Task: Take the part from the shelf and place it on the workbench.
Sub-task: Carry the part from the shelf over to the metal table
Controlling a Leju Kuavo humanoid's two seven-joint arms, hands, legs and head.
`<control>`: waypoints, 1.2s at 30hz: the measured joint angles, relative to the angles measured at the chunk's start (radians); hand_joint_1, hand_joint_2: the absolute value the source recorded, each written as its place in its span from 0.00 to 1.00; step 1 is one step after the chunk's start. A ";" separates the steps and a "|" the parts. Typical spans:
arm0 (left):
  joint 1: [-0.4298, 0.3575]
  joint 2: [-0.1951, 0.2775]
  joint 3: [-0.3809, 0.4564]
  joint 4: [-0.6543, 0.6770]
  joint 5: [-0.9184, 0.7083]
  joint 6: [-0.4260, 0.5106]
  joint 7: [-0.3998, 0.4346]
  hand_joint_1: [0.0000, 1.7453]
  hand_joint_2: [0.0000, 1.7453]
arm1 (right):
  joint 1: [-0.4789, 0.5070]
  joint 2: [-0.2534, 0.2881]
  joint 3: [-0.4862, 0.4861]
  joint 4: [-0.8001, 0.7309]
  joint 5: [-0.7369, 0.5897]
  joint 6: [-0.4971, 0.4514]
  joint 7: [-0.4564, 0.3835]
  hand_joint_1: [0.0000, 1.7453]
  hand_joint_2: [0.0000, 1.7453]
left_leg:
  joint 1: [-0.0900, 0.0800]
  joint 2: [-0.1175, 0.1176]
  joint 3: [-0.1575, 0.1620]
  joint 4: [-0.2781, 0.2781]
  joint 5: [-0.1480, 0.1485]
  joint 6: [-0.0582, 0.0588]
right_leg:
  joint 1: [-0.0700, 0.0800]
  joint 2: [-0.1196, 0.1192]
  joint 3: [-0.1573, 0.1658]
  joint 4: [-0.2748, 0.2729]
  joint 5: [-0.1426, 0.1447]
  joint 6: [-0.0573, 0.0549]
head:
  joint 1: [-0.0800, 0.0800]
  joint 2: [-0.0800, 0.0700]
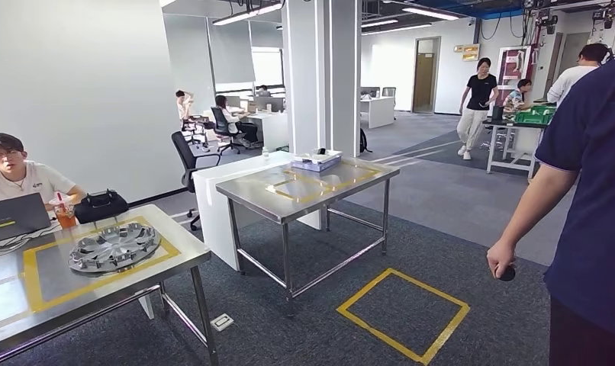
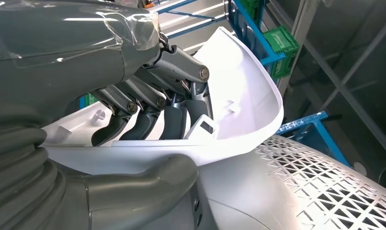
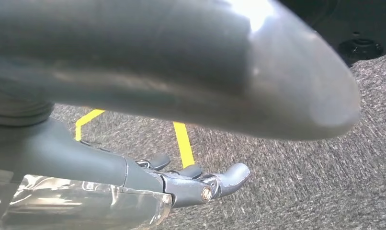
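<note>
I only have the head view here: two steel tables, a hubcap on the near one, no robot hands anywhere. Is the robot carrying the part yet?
Observer: Yes. In the left wrist view the left hand grips a white curved plastic part, fingers hooked inside its shell and the thumb under the rim.
Operator: And the right hand, is it helping?
Observer: No. The right wrist view shows the right hand holding nothing, fingers extended over grey carpet with yellow tape lines.
Operator: Anything behind the part?
Observer: Blue shelf framing with green crates shows beyond it.
</note>
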 joint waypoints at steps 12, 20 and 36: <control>-0.014 -0.004 -0.012 0.001 0.004 0.001 -0.001 0.92 1.00 | -0.003 0.009 -0.006 -0.004 0.000 0.002 0.010 0.00 0.00 | -0.011 -0.034 0.136 -0.249 0.097 0.054 | -0.009 0.015 -0.097 0.229 -0.107 0.027 | 0.006 0.000; -0.011 -0.003 -0.014 0.004 0.004 0.002 -0.001 0.92 1.00 | -0.004 0.007 -0.007 -0.006 0.000 0.002 0.011 0.00 0.00 | 0.007 -0.115 0.105 -0.187 0.062 -0.001 | -0.032 0.053 -0.005 0.004 0.004 0.057 | 0.010 0.000; -0.022 0.002 -0.015 -0.012 0.012 0.012 0.005 0.92 1.00 | 0.002 0.011 -0.003 -0.010 0.000 0.023 0.008 0.00 0.00 | -0.028 0.063 0.068 -0.174 0.069 0.040 | 0.001 -0.113 0.036 -0.005 -0.033 0.029 | 0.000 0.000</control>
